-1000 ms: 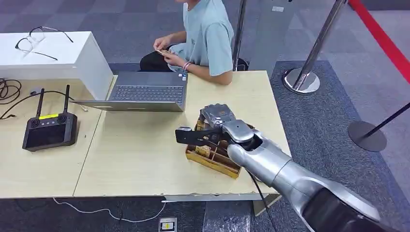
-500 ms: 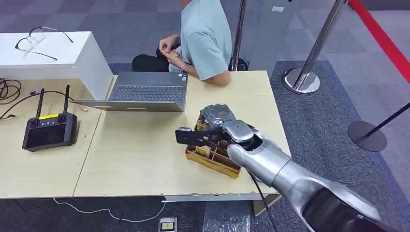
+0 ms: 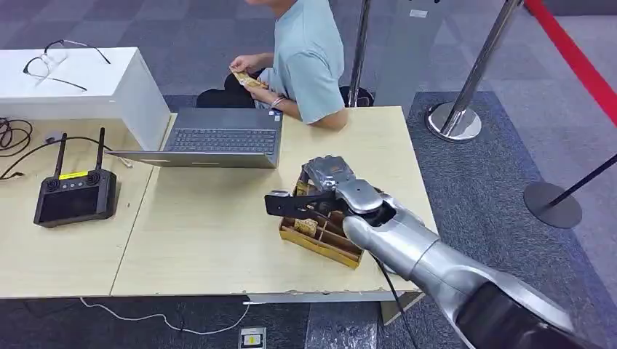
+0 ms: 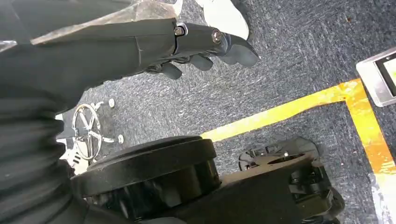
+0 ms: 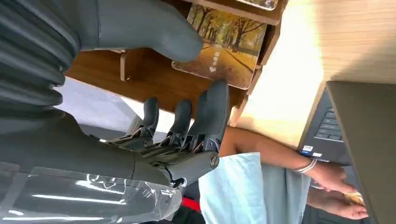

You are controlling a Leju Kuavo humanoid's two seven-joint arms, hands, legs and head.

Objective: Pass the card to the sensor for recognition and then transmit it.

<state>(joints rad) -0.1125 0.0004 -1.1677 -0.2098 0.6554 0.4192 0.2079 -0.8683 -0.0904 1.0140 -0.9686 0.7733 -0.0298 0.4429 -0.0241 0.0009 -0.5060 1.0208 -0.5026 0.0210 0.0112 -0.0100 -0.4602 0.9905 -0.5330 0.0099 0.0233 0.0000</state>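
Right hand [image 3: 309,202] poised over the wooden slotted box [image 3: 320,240] at the near right of the table [image 3: 204,233], thumb and fingers spread and holding nothing. In the right wrist view the thumb [image 5: 154,35] lies over a card [image 5: 224,51] printed with an autumn avenue, which stands in a slot of the box; the fingers [image 5: 210,112] hang apart from it — whether the thumb touches the card cannot be told. The step in hand appears to be the pick-up. To do it well, the thumb and fingers should close on the card's two flat faces, near its free edge and clear of the wooden dividers, then lift straight along the slot so the card does not jam. Left hand [image 4: 205,44] hangs over the carpet, fingers held out nearly straight, holding nothing. A person [image 3: 305,51] sits behind the laptop [image 3: 218,138].
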